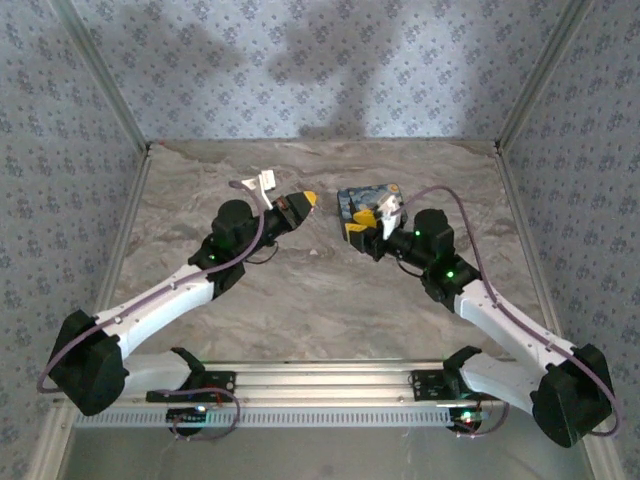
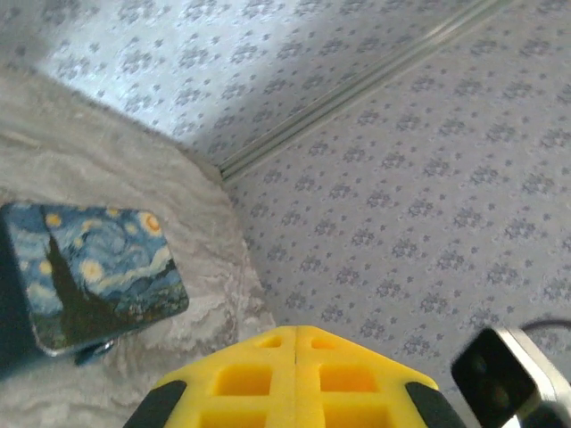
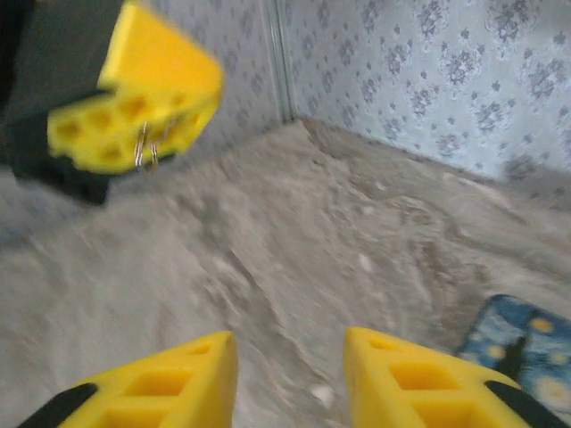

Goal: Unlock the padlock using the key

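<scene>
My left gripper hovers over the middle of the table, its yellow jaws pressed together. In the right wrist view thin silvery loops, the key by its look, hang from the left gripper. A small teal-blue piece, apparently the padlock, pokes out at the near corner of the starry-night box. My right gripper is beside that box. It stands open over bare marble, nothing between its fingers.
The marble-patterned table is walled in by patterned panels on three sides, with metal corner posts. A white speck lies on the table under the right gripper. The box's edge shows at the lower right.
</scene>
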### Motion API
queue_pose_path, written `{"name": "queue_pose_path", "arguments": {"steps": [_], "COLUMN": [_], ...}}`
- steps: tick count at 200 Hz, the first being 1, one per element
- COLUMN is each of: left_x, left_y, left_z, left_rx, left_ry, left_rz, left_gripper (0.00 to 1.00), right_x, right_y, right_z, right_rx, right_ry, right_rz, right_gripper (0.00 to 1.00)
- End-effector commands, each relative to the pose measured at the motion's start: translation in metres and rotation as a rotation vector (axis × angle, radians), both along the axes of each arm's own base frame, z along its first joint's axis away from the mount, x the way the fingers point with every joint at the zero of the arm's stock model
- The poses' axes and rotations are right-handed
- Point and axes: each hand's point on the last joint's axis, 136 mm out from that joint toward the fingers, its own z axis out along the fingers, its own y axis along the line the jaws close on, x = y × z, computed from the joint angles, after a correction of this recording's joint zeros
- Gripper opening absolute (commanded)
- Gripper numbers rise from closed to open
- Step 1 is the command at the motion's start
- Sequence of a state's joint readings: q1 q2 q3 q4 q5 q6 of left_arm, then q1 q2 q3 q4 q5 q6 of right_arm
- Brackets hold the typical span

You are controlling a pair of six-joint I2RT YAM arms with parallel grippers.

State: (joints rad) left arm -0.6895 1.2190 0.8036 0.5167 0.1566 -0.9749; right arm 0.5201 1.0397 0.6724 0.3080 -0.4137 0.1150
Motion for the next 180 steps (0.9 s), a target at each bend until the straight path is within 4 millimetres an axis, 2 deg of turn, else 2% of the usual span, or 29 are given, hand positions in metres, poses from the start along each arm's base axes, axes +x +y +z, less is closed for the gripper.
{"name": "queue_pose_path", "arguments": {"steps": [1,19,41,86,124,180], "left_x": [-0.007,-0.012,-0.016,-0.019,-0.019,-0.018], "left_y": [-0.002,-0.01,-0.018,-0.024,-0.026,-0.027], "left_z": [0.033,0.04,0.044,0.044,0.044,0.039], "left_rx": [-0.028,-0.04,-0.056,-0.091,-0.097,-0.085], "left_ry": [-0.194,-0.212,-0.222,-0.21,-0.204,-0.19], "left_rz": [-0.015,-0.048,-0.084,-0.109,-0.112,-0.114], "left_gripper": [0.0,0.0,0.0,0.0,0.0,0.0], "right_x": [-0.019,-0.02,-0.017,-0.007,-0.005,-0.003], "right_y": [0.012,0.015,0.019,0.034,0.047,0.054], "right_z": [0.044,0.061,0.071,0.072,0.065,0.069], "right_rx": [0.306,0.412,0.487,0.554,0.554,0.575], "right_ry": [0.106,0.131,0.168,0.256,0.292,0.301], "right_rz": [0.139,0.166,0.185,0.224,0.244,0.26], "right_gripper": [0.44,0.47,0.48,0.48,0.42,0.38]}}
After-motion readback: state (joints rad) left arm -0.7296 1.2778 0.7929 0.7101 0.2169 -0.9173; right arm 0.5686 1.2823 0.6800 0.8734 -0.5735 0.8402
